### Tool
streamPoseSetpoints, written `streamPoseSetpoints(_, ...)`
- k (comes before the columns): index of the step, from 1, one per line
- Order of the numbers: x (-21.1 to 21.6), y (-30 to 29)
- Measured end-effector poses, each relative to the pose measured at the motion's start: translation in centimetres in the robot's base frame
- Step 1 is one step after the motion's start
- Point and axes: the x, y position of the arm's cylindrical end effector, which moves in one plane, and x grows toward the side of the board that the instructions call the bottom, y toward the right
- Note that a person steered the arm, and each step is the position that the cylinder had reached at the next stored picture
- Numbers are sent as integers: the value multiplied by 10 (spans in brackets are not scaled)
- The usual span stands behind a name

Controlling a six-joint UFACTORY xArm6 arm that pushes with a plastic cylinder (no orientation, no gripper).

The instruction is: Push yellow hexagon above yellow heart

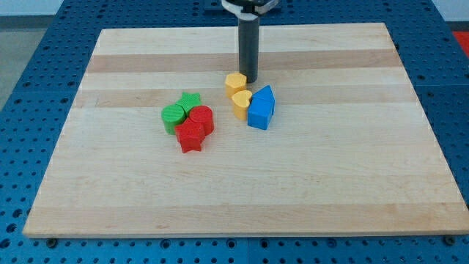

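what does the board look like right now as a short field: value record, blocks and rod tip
surface: pale wooden board
task blocks: yellow hexagon directly above yellow heart, touching
beside the heart: blue block, on the view's right
left cluster: two green blocks, red cylinder, red star
my tip: at the hexagon's right edge

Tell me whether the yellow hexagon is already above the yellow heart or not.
Above. The yellow hexagon sits just toward the view's top of the yellow heart, apparently touching it. My tip is right beside the hexagon, on its right.
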Motion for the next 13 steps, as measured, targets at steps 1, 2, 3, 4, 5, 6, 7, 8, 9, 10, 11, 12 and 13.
streamPoseSetpoints(1,4,-3)
streamPoseSetpoints(2,-2,-30)
streamPoseSetpoints(3,-2,-69)
streamPoseSetpoints(4,2,-100)
streamPoseSetpoints(5,7,-118)
streamPoseSetpoints(6,27,-117)
streamPoseSetpoints(7,32,-112)
streamPoseSetpoints(8,32,-94)
streamPoseSetpoints(9,32,-75)
streamPoseSetpoints(10,32,-56)
streamPoseSetpoints(11,32,-43)
streamPoseSetpoints(12,32,-56)
streamPoseSetpoints(13,32,-122)
